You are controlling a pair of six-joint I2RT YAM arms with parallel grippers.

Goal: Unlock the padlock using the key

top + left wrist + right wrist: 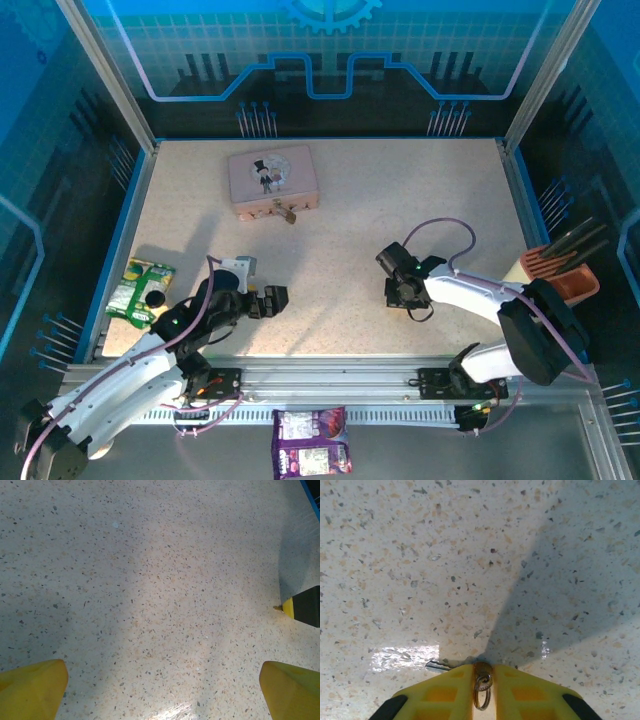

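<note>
Gripper R (483,670) tipped down at table (470,555), pinching key (482,681).

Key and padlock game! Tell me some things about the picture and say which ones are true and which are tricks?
1. The right claw is pinched on the key. True.
2. The left claw is squeezed shut. False: its yellow fingers stand wide apart over bare table.
3. The padlock sits at the front of the pink tin. True.
4. The key is poking into the padlock. False: the key is down at the right claw, far from the padlock.
5. The green packet lies at the right edge of the table. False: it lies at the left edge.
</note>
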